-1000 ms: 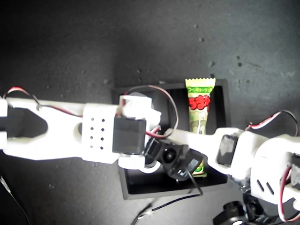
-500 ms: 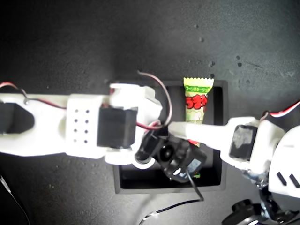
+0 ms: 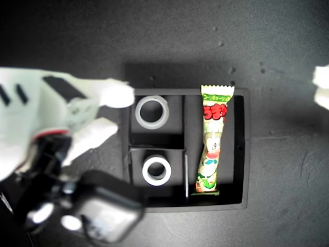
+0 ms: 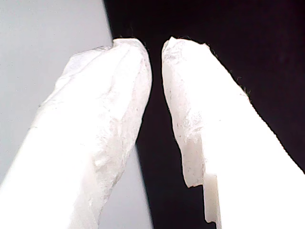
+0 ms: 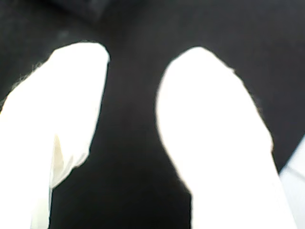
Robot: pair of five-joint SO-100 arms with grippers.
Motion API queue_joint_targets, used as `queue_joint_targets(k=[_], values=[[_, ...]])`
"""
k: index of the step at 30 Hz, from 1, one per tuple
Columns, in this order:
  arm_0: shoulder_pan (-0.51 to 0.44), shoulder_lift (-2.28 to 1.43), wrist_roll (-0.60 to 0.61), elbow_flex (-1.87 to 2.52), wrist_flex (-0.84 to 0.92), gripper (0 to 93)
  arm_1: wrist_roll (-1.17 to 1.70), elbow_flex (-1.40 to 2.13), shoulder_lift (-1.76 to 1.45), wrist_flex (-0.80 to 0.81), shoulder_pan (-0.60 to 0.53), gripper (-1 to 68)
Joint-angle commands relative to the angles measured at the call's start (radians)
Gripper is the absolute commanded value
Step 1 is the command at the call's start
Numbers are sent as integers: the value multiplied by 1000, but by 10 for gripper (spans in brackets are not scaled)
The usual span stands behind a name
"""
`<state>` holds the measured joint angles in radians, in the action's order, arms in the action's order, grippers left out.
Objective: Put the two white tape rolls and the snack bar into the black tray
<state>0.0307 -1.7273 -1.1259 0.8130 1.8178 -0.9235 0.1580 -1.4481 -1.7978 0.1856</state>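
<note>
The black tray (image 3: 243,154) lies in the middle of the exterior view. One white tape roll (image 3: 152,111) rests in its upper small compartment and the other white tape roll (image 3: 157,171) in the lower one. The snack bar (image 3: 213,141) lies lengthwise in the tall compartment. An arm's gripper (image 3: 110,116) stands open just off the tray's left side in the exterior view, holding nothing. My first gripper (image 4: 155,45) shows a narrow empty gap. My second gripper (image 5: 138,52) shows a wider empty gap over black matting. The wrist views do not show which arm is which.
A blurred dark camera housing (image 3: 103,208) on the arm covers the exterior view's lower left. A white arm part (image 3: 322,87) pokes in at the exterior view's right edge. In the first wrist view a pale grey surface (image 4: 43,43) borders the black mat (image 4: 248,33).
Both arms have drawn back from over the tray, one toward the exterior view's left, the other toward its right. Both tape rolls and the whole snack bar are now uncovered.
</note>
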Motion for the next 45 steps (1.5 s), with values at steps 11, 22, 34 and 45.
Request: queue_joint_targets(k=[11, 22, 34, 45], values=[[-95, -1054, -95, 1203, -391, 1, -373, 1374, -1026, 206, 67, -6], [-143, -1252, -158, 1686, -566, 1, -499, 2367, -1864, 425, -5, -6], [-183, -1657, -233, 2112, -581, 1, -400, 2760, -1899, 655, -8, -6], [-192, -1658, -296, 2306, -591, 0, -440, 2967, -1901, 658, -6, -4]])
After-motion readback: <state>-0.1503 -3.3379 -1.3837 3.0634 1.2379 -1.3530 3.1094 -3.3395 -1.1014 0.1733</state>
